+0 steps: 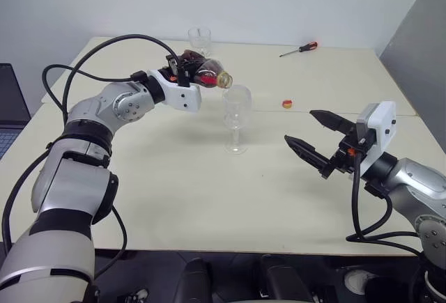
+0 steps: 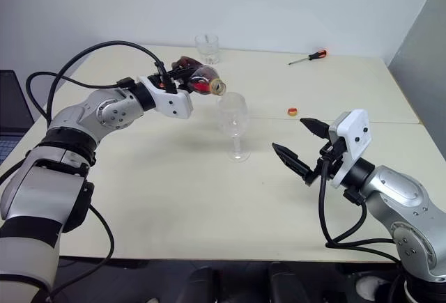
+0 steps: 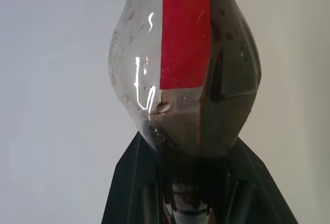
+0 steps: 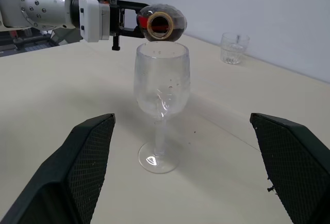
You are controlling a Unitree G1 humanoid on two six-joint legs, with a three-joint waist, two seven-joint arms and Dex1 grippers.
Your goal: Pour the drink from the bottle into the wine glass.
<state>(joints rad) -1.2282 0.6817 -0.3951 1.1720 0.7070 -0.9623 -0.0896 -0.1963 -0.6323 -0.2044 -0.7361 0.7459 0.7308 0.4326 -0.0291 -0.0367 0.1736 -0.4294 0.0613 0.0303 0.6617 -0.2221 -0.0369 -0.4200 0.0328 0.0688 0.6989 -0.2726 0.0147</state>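
Nearest the camera hangs my right end effector (image 1: 312, 139), its two black fingers spread wide with nothing between them, off to the right of the clear stemmed wine glass (image 1: 236, 118) and well apart from it. That glass is my landmark: it stands upright on the pale counter (image 1: 209, 198), and from the right wrist view its bowl looks empty apart from a few dark specks.

My left end effector (image 1: 182, 67) is clamped on the small squat clear plastic bottle (image 1: 206, 73) by its narrow part, holding it tipped nearly flat just above and to the left of the glass, the uncapped mouth over the rim. Dark brown-red drink (image 3: 227, 90) lies pooled inside along one side of the body.

I judge the bottle light and thin-walled, likely to dent under a hard squeeze and to turn slippery if wet, so the grip belongs around the narrow part. The glass looks fragile and top-heavy on its narrow stem; if steadying is needed, I would take it low at the stem.

Counted: one bottle, one wine glass, one short clear tumbler (image 1: 200, 40) far behind the glass, one small yellow-and-red cap (image 1: 286, 104) to its right, one red-handled screwdriver (image 1: 300, 49) beyond that.
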